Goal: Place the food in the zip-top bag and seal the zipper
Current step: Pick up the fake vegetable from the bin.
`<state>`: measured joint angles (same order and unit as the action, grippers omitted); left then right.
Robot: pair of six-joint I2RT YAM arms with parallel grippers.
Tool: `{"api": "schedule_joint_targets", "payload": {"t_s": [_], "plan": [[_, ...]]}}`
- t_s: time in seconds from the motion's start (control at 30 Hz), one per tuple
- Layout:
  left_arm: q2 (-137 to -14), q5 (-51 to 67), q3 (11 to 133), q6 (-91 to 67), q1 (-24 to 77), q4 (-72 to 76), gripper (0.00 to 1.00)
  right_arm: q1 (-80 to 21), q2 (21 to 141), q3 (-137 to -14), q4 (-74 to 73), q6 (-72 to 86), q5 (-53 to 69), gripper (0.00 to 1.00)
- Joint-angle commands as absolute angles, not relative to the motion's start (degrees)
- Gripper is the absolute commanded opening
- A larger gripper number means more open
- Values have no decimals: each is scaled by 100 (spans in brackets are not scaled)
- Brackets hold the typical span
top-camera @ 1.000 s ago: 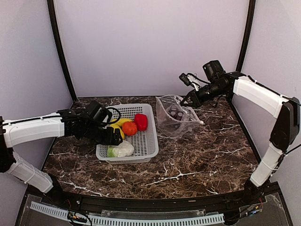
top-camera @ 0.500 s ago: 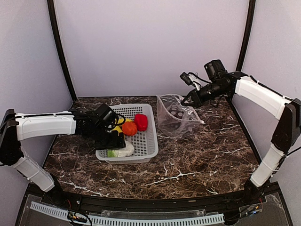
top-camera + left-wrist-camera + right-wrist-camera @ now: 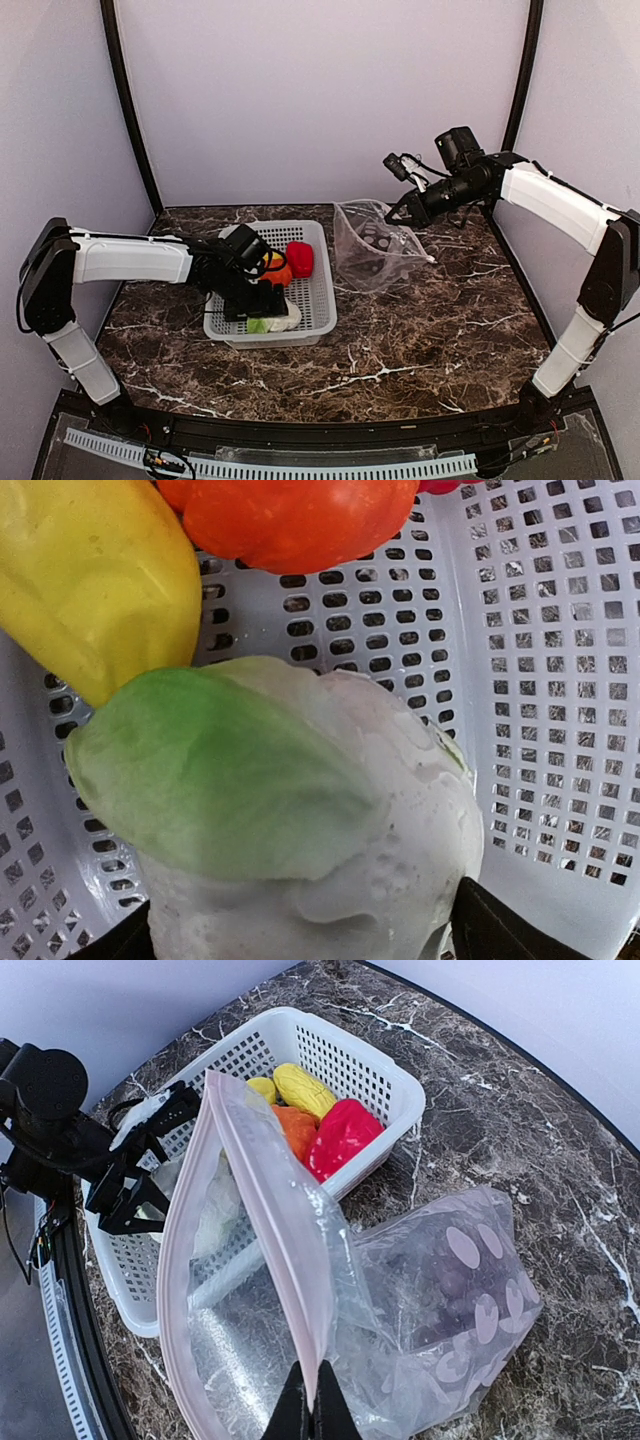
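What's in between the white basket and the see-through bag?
Nothing sits there. Only a narrow bare strip of the dark marble table lies between the basket and the bag. The right wrist view shows it best.

A dark, white-veined marble table (image 3: 430, 340) fills the lower half of the top view. A white mesh basket (image 3: 320, 285) sits on it left of centre. To its right, the clear zip-top bag (image 3: 375, 260) rests its bottom on the surface.
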<state>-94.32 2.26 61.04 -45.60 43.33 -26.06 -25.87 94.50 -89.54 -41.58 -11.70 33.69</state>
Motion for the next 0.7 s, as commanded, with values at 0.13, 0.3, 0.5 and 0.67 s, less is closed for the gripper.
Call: {"api": "schedule_joint_targets", "payload": {"t_s": [0.13, 0.3, 0.5, 0.67], "plan": [[-9665, 66, 6238, -4420, 4276, -2570, 78, -2628, 9283, -8840, -4065, -1209, 3404, 0], [-9195, -310, 6222, -4289, 4288, -2556, 71, -2628, 9292, -8930, -4157, -1267, 3283, 0], [-8348, -513, 6128, -3904, 4282, -2446, 65, -2627, 9359, -9336, -4459, -1457, 2985, 0], [-7873, -553, 6021, -3397, 4288, -2241, 60, -2529, 9750, -10327, -4951, -1598, 2111, 0]]}}
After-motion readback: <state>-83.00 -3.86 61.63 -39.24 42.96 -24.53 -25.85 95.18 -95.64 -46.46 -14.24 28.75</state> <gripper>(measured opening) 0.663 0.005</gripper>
